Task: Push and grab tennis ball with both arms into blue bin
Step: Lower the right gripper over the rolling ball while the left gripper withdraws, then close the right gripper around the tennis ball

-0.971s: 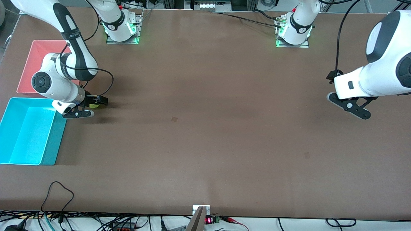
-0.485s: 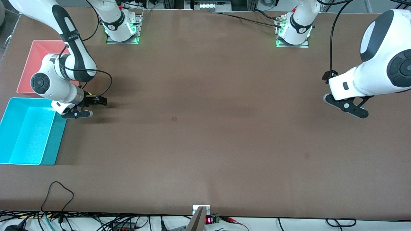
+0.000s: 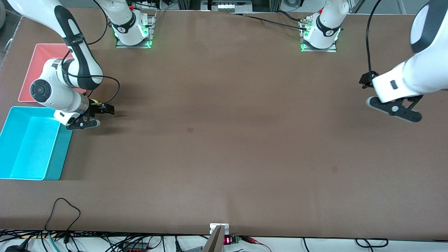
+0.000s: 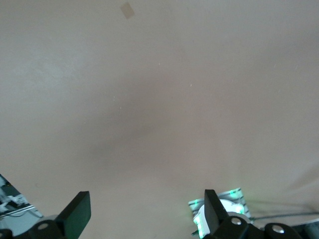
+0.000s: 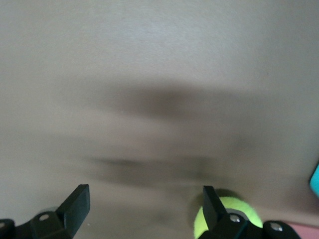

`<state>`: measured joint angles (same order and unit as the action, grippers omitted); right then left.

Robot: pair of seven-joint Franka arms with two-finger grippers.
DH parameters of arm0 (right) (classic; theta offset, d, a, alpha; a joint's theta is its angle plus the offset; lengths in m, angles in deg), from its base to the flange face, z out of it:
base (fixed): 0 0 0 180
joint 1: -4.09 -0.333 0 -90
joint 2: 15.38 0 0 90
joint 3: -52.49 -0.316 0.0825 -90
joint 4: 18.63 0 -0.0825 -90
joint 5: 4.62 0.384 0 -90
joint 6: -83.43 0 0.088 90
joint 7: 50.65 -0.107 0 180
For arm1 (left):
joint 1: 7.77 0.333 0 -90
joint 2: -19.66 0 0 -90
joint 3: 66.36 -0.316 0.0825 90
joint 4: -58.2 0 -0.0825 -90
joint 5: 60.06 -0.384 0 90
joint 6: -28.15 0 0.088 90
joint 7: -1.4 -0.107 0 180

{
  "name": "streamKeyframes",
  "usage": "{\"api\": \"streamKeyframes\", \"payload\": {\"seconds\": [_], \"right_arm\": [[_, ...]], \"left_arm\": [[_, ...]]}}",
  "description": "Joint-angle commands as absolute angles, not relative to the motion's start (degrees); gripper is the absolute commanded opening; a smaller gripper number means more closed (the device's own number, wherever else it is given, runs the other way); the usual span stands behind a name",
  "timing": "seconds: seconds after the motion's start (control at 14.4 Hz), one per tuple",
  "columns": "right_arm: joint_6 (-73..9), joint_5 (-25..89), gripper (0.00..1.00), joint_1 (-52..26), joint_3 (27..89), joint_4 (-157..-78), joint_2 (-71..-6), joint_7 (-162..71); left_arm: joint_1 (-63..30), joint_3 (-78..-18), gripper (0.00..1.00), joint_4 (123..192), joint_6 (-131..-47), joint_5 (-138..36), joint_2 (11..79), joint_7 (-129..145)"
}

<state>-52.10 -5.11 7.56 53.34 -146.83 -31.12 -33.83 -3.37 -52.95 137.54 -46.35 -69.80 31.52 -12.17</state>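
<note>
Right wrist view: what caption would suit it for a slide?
The right hand, open, low over the brown table, the tennis ball beside one finger.

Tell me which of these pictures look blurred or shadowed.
Right wrist view: motion-smeared, dark shadow streaks on the brown table, fuzzy yellow-green tennis ball soft-edged. Left wrist view: soft, even light. Front view: sharp, with shadow under the right hand.
</note>
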Motion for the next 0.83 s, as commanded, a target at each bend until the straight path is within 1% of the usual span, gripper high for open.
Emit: {"api": "streamKeyframes", "payload": {"seconds": [0.0, 0.07, 0.21, 0.28, 0.49, 0.62, 0.76], "right_arm": [[-48.69, -5.5, 1.0, 8.48, 52.84, -147.12, -28.48, -24.49], [-47.71, -5.5, 1.0, 8.83, 52.84, -147.12, -27.87, -19.93], [-46.65, -6.12, 1.0, 9.71, 52.93, -147.03, -26.72, -8.51], [-46.56, -6.47, 1.0, 10.24, 52.84, -146.95, -26.54, -3.59], [-47.26, -10.5, 1.0, 11.39, 52.84, -146.51, -26.63, 6.9], [-48.14, -13.57, 1.0, 12.09, 52.84, -146.42, -26.72, 12.77], [-49.37, -13.94, 1.0, 12.87, 52.84, -146.51, -27.24, 19.64]], "left_arm": [[-9.61, -63.09, 1.0, 140.73, -49.45, -63.43, 28.54, -7.75], [-9.7, -63.72, 1.0, 143.52, -52.07, -61.31, 26.79, -5.48], [-10.23, -63.82, 1.0, 154.38, -61.8, -60.59, 19.69, 2.32], [-11.01, -63.82, 1.0, 157.14, -64.81, -60.59, 17.65, 6.11], [-12.68, -63.82, 1.0, 157.43, -66.68, -61.46, 16.58, 10.01], [-12.96, -63.64, 1.0, 156.56, -66.25, -61.47, 15.97, 9.58], [-12.43, -63.64, 1.0, 155.76, -65.28, -61.12, 16.14, 9.49]]}}
